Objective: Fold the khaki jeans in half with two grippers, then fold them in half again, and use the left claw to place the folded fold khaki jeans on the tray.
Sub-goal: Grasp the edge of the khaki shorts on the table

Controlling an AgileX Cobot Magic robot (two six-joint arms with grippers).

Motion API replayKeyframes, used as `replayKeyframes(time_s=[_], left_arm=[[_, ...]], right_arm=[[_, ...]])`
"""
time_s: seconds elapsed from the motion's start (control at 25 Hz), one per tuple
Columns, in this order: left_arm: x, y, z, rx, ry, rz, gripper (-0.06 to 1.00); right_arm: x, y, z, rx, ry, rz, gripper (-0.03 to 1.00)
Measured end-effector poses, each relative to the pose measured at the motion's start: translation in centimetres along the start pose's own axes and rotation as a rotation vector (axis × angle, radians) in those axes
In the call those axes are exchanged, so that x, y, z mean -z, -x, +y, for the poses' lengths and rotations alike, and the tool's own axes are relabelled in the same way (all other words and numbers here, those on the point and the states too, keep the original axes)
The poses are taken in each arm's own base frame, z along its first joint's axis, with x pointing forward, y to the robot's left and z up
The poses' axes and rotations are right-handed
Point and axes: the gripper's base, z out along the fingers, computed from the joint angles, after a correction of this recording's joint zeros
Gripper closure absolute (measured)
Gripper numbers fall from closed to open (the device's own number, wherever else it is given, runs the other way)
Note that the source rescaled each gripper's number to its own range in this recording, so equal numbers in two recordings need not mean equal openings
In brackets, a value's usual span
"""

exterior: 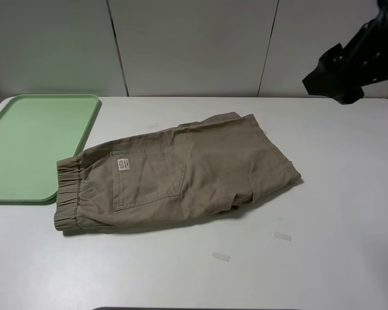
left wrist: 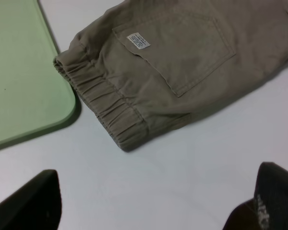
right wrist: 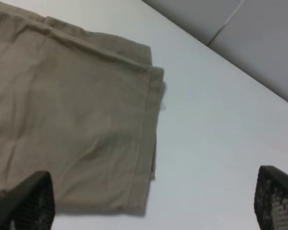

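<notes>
The light-green tray [exterior: 13, 187] lies on the left of the white table [exterior: 336, 194] with nothing on it. The left gripper [left wrist: 156, 191] is out of the high view. Its wrist camera shows both fingers spread wide apart over bare table near the tray's corner, holding nothing.

Just beside the tray's rim starts the elastic waistband [exterior: 70, 194] of the khaki jeans [exterior: 200, 168]. They lie flat mid-table, and whether cloth and rim touch I cannot tell. A back pocket [exterior: 149, 181] with a white label [exterior: 123, 164] faces up. At the far end two leg hems [right wrist: 151, 96] lie stacked, so the first fold looks done.

The right gripper [right wrist: 156, 191] hangs raised over the hem end, jaws wide open and empty.

By my reading, the second fold and the left gripper's lift onto the tray are not yet done.
</notes>
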Motion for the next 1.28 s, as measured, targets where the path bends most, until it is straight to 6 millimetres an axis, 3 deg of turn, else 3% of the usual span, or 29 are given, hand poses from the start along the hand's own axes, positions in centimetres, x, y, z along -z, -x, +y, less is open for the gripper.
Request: replayKeyframes(time_s=[0.12, 0.32, 0.6, 0.96, 1.28], left_arm=[[0.0, 0.0, 0.0, 0.0, 0.0, 0.001, 0.16], [0.0, 0.0, 0.0, 0.0, 0.0, 0.001, 0.16], [0.0, 0.0, 0.0, 0.0, 0.0, 0.001, 0.16], [0.0, 0.0, 0.0, 0.0, 0.0, 0.001, 0.16], [0.0, 0.0, 0.3, -0.013, 0.035, -0.002, 0.16]], right_arm=[[-2.3, 0.3, -0.2, -0.031, -0.001, 0.012, 0.05], [-7.1, 0.1, -2.3, -0.185, 0.009, 0.054, 0.05], [-11.0, 0.2, -3.9, -0.233, 0.057, 0.12, 0.06], [-17.0, -2.7, -6.2, -0.319, 0.158, 0.27, 0.06], [-20.2, -4.4, -8.2, -0.361, 0.271, 0.343, 0.07]])
